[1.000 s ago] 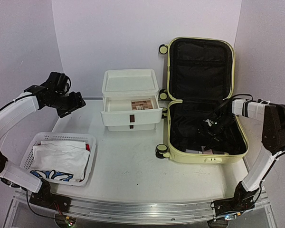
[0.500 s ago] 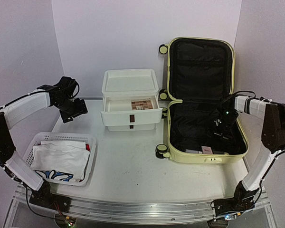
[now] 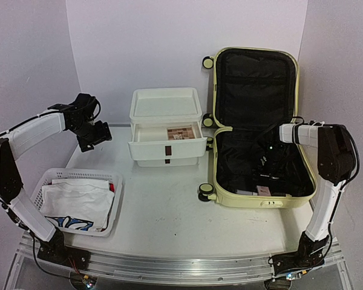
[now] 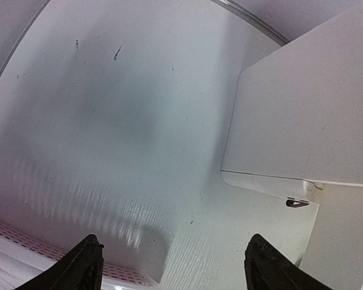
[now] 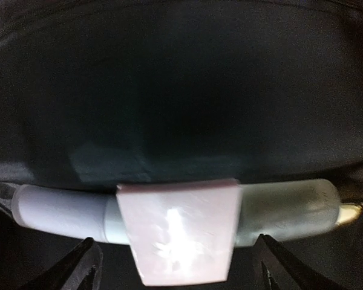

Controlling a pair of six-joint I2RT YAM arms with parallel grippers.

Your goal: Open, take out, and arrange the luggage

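Observation:
The pale yellow luggage (image 3: 263, 201) lies open at the right, its black-lined lid (image 3: 255, 84) standing against the back wall. My right gripper (image 3: 268, 168) is down inside the lower shell, open, with nothing between its fingers. In the right wrist view a pink packet (image 5: 178, 229) lies across a white tube (image 5: 60, 211) on the black lining, just ahead of my open right gripper (image 5: 181, 266). The same pink packet (image 3: 263, 190) sits by the shell's front wall. My left gripper (image 3: 95, 134) hovers open and empty over the table, left of the drawer box; the left wrist view shows my left gripper (image 4: 178, 269) above bare tabletop.
A white drawer box (image 3: 165, 124) stands mid-table, its upper drawer pulled out with brown pieces (image 3: 181, 132) inside. A white perforated basket (image 3: 48, 181) holding folded cloth (image 3: 75, 205) sits front left. The box's side (image 4: 308, 109) and basket rim (image 4: 24, 232) show in the left wrist view.
The left gripper has moved lower. The right gripper has shifted inside the shell, ending a little nearer its front wall.

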